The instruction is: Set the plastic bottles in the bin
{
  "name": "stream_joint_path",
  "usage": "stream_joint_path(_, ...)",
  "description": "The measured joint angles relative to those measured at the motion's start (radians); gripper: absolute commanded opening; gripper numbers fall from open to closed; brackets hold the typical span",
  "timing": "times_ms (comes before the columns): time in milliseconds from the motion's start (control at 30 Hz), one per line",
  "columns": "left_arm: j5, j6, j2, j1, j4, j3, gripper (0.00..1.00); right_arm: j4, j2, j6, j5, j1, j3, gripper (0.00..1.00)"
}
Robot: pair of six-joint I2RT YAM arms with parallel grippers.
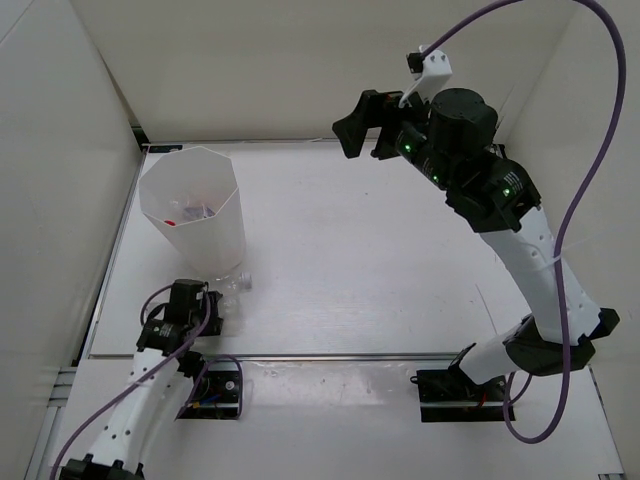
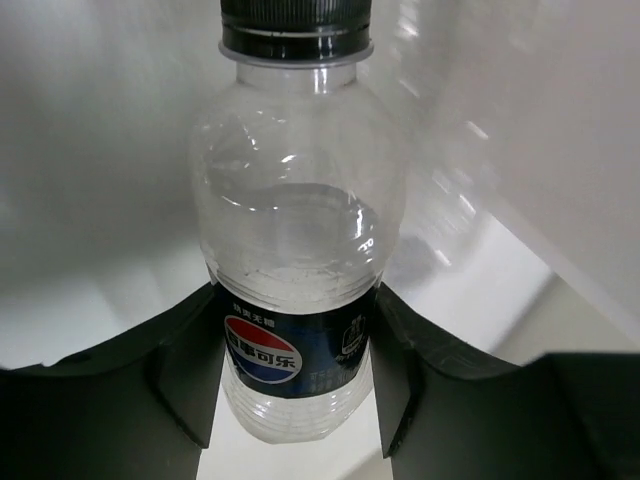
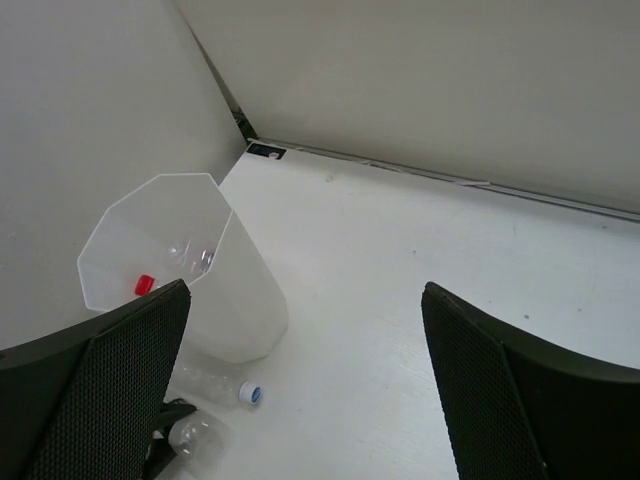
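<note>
Two bottles are in the bin at 10 o'clock: the red-cap bottle and a second bottle. Two are left. The left gripper squeezes the dark-blue bottle by the bin's foot. The plain bottle lies at the bin's 5 o'clock, maybe in the way. The right gripper hangs wide apart, holding nothing, up at 1 o'clock

We get bright, even overhead light in all 3 views; walls dull grey-beige, table light grey. Shadows faint, soft-edged. Thin bin sides let light thru, look milky. Left wrist: dark-blue-label bottle sharp, small glints on the plastic, bg behind it smeared/out of focus. Right wrist: fingers slightly soft near lens, mesh still legible.
</note>
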Motion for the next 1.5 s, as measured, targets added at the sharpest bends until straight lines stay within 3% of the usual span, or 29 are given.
stream_joint_path(100, 0.027, -0.002, -0.092, 0.000, -0.109, 0.110, 0.48, 0.003, -0.031, 0.003, 0.005, -0.005, -0.029, 1.00)
stream_joint_path(300, -0.026, 0.033, -0.170, 0.000, -0.267, 0.536, 0.46, 0.005, -0.070, 0.038, 0.008, -0.017, -0.124, 1.00)
stream_joint_path(400, -0.081, 0.180, -0.098, 0.001, -0.226, 0.745, 0.47, -0.002, -0.069, 0.060, 0.008, -0.021, -0.163, 1.00)
stream_joint_path(533, -0.099, 0.442, 0.125, 0.001, -0.084, 0.994, 0.52, -0.012, -0.058, 0.080, -0.002, -0.022, -0.176, 1.00)
stream_joint_path(567, -0.103, 0.525, 0.219, 0.001, -0.036, 1.078, 0.54, -0.012, -0.054, 0.084, -0.006, -0.022, -0.174, 1.00)
stream_joint_path(633, -0.114, 0.636, 0.370, 0.001, 0.032, 1.188, 0.70, -0.012, -0.041, 0.088, -0.015, -0.022, -0.167, 1.00)
stream_joint_path(767, -0.120, 0.796, 0.603, 0.001, 0.094, 1.275, 1.00, -0.012, -0.014, 0.090, -0.036, -0.022, -0.138, 1.00)
stream_joint_path(867, -0.145, 0.797, 0.666, 0.000, 0.055, 1.260, 1.00, -0.012, -0.022, 0.089, -0.034, -0.022, -0.140, 1.00)
stream_joint_path(933, -0.188, 0.766, 0.616, 0.000, 0.040, 1.199, 1.00, -0.008, -0.049, 0.087, -0.022, -0.023, -0.171, 1.00)
stream_joint_path(1067, -0.282, 0.644, 0.332, 0.000, -0.046, 1.027, 1.00, -0.016, -0.131, 0.087, -0.007, -0.029, -0.267, 1.00)
stream_joint_path(1233, -0.353, 0.451, 0.016, 0.001, -0.197, 0.922, 1.00, -0.019, -0.194, 0.095, 0.008, -0.038, -0.335, 1.00)
stream_joint_path(1500, -0.274, 0.147, -0.296, 0.002, -0.223, 0.245, 1.00, -0.035, -0.177, 0.113, -0.019, -0.039, -0.354, 1.00)
